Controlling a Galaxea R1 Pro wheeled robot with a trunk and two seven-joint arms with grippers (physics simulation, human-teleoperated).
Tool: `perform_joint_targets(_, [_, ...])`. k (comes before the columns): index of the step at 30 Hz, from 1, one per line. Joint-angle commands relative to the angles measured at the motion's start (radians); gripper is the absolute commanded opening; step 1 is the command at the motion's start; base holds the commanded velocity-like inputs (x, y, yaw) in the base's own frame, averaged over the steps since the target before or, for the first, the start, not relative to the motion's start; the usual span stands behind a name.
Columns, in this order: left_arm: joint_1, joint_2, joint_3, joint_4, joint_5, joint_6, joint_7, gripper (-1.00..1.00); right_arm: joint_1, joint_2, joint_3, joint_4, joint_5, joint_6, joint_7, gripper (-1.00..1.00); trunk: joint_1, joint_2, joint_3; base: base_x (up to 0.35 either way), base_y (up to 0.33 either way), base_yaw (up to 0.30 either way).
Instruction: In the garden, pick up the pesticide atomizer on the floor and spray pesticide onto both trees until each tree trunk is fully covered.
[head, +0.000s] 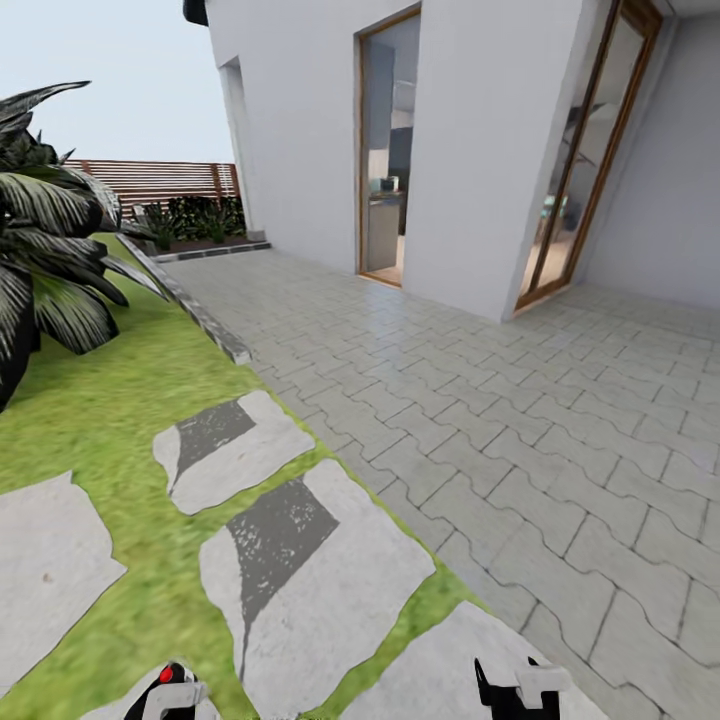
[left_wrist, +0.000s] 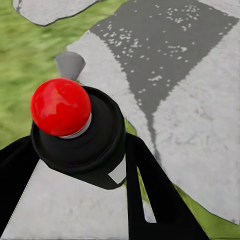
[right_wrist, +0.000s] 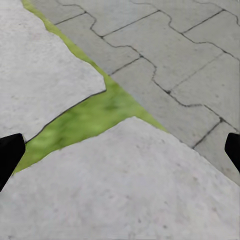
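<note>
- Head view: the atomizer (head: 172, 682) shows at the bottom edge, left of centre, as a dark body with a red dot on top, with the pale tips of the left gripper (head: 170, 695) about it. It hangs over a pale stepping stone (head: 310, 580) set in the grass (head: 110, 400). The right gripper (head: 518, 690) sits at the bottom edge further right — black with a white tip, over another stone beside the grey paving (head: 520, 420).
- Also in the head view: a dark-leaved palm (head: 40, 270) stands at the left, a slatted brown fence (head: 150, 180) runs far behind it, and a white house wall (head: 460, 150) with a glass door (head: 385, 150) rises past the paving.
- Left wrist view: the atomizer (left_wrist: 80, 132) is seen from above — a glossy red ball sits on a pale ring, over a round black cap, with a scrap of white label at its edge. The two black fingers (left_wrist: 155, 195) close against its sides, so this gripper is clamped on it. Beneath lies a stone with a dark grey patch; grass borders it.
- Right wrist view: black fingertips (right_wrist: 10, 155) stand at the far edges, wide apart, with nothing between them. Below are two stones, a green strip of grass between them, and paving beyond.
</note>
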Motion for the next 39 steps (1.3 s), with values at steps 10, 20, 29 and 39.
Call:
perform_joint_targets(10, [0.000,0.000,0.000,0.000,0.000,0.000,0.000,-1.00,0.000,0.003,0.002,0.000,0.000,0.000,0.000,1.00,0.000,0.000,0.000,0.000,0.000,0.279])
perform_joint_targets(20, [0.000,0.000,0.002,-0.001,0.000,0.001,0.000,-1.00,0.000,0.003,0.002,0.000,0.000,0.000,0.000,1.00,0.000,0.000,0.000,0.000,0.000,0.279])
perform_joint_targets(29, [0.000,0.000,0.002,-0.001,0.000,0.002,0.000,-1.00,0.000,0.003,0.002,0.001,0.000,0.001,0.000,1.00,0.000,0.000,0.000,0.000,0.000,0.279])
perform_joint_targets(39, [0.000,0.000,0.002,0.000,0.000,0.002,0.000,-1.00,0.000,0.003,0.002,0.000,0.000,0.001,0.000,1.00,0.000,0.000,0.000,0.000,0.000,0.279])
